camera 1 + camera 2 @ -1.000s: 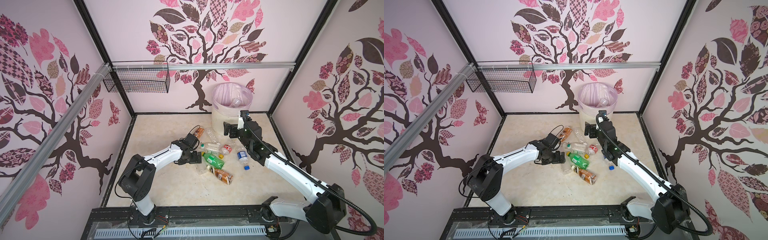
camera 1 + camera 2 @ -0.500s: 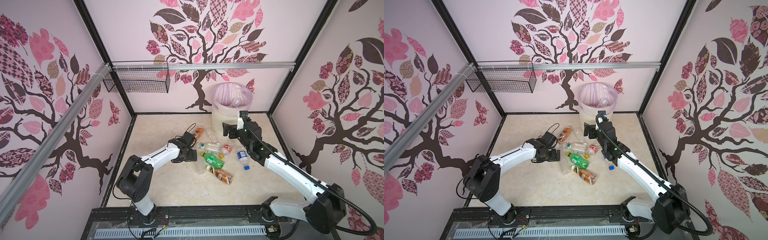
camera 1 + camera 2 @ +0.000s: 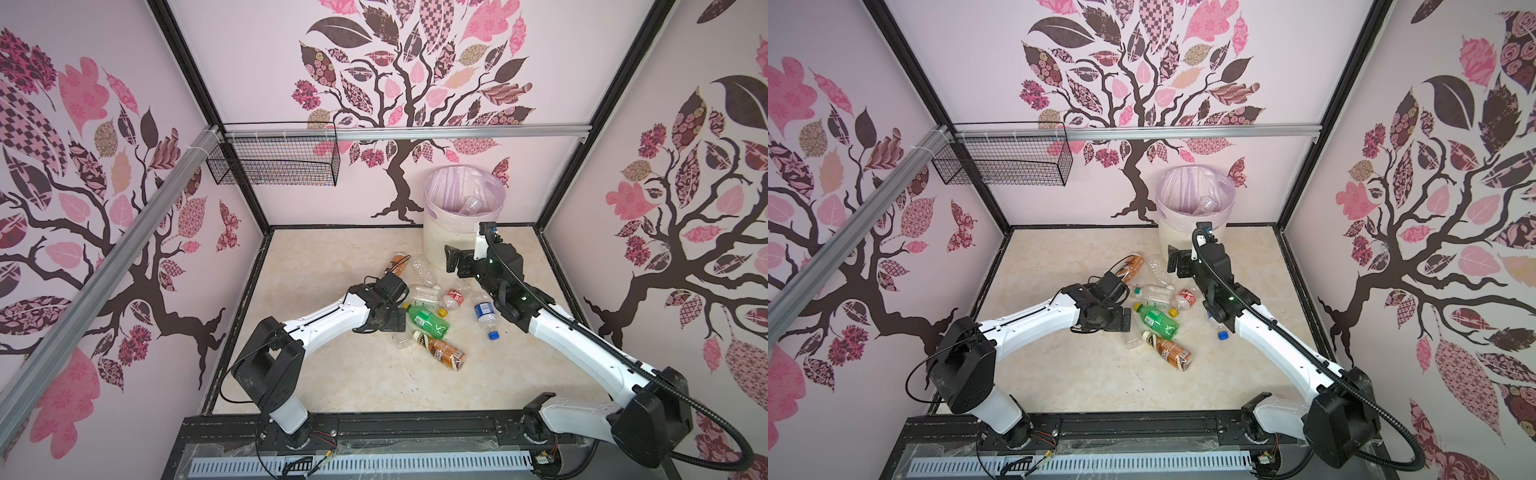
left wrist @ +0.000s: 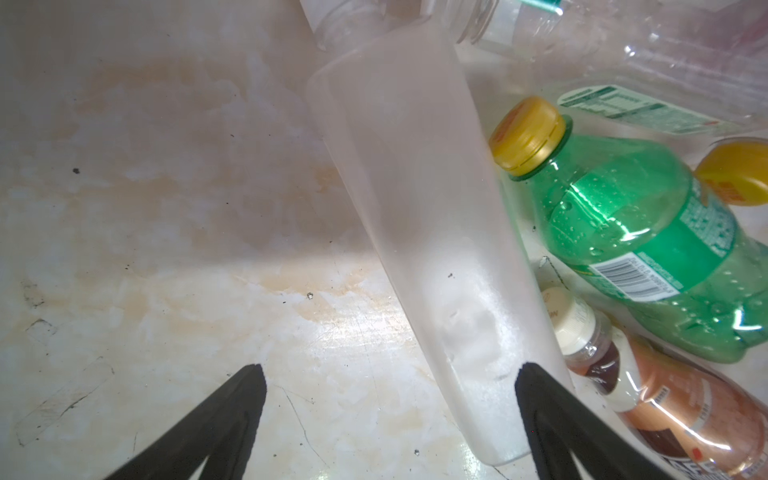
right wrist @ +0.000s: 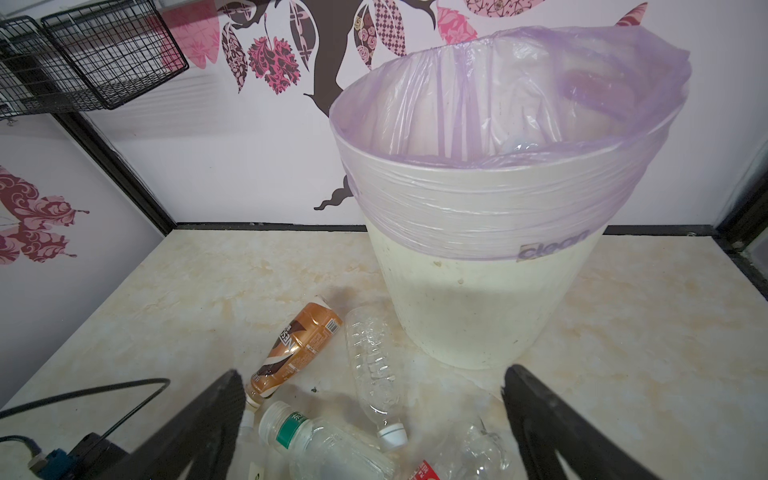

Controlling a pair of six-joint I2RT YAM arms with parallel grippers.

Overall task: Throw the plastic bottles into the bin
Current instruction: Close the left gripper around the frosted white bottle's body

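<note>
Several plastic bottles lie in a heap mid-floor: a green bottle [image 3: 428, 319] [image 3: 1156, 320] [image 4: 648, 249], a brown-labelled bottle [image 3: 444, 353] [image 4: 685, 415], another brown-labelled one [image 3: 397, 264] [image 5: 297, 349], a blue-labelled bottle [image 3: 484, 311], a red-labelled one [image 3: 453, 298] and clear ones [image 5: 372, 365]. The bin [image 3: 463, 232] [image 3: 1192, 232] [image 5: 478, 291] stands at the back with a clear bottle [image 3: 471, 205] inside. My left gripper [image 3: 384, 322] [image 4: 390, 370] is open, low over the floor left of the green bottle, with a frosted clear bottle [image 4: 424, 232] lying against one finger. My right gripper [image 3: 457, 259] [image 5: 373, 374] hangs open and empty before the bin.
A black wire basket [image 3: 274, 166] [image 5: 95, 62] hangs on the back rail at the left. Black frame posts and walls close in the floor on three sides. The left arm's cable [image 5: 83, 390] loops near the back brown-labelled bottle.
My left gripper has risen and turned slightly, staying beside the green bottle. The right gripper has barely drifted left. Both stayed open.
</note>
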